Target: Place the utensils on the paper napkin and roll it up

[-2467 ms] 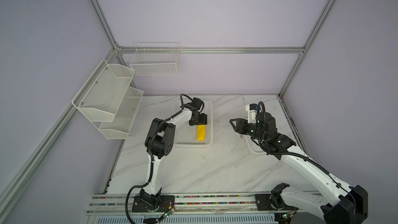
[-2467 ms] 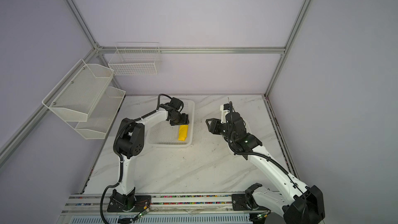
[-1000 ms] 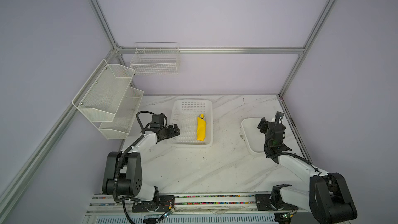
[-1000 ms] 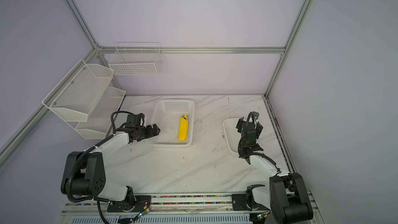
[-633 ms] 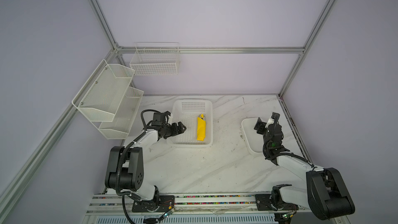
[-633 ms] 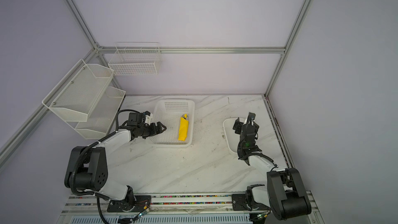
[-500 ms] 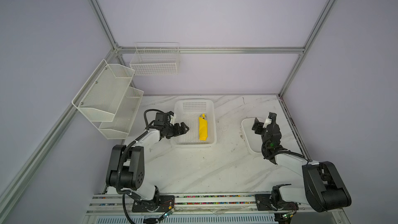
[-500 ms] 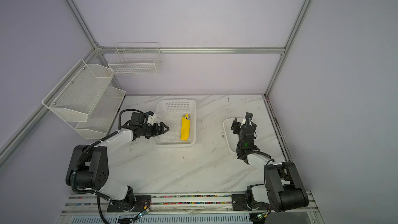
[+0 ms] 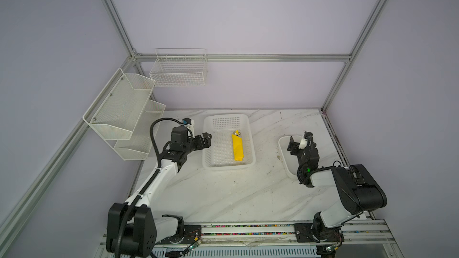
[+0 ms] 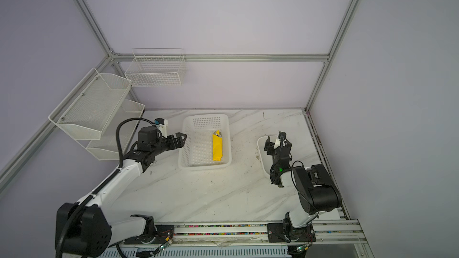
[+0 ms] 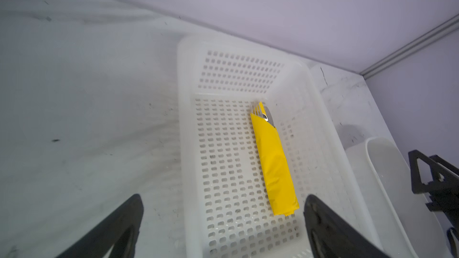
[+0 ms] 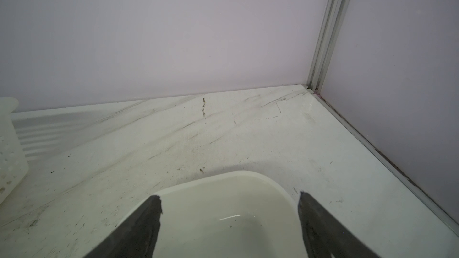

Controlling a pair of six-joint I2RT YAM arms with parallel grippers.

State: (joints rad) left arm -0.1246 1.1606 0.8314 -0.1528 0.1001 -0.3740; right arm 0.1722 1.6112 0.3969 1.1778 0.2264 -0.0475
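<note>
Gaping wide, left tool [image 9: 207,140] and right tool [image 12: 229,196] hang empty.

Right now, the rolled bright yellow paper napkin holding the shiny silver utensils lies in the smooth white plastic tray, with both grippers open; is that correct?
Not quite: the left wrist view shows the rolled yellow paper napkin, holding the silver utensils, lying in the white perforated plastic basket, not the smooth white tray. The left gripper and right gripper are indeed open.
</note>
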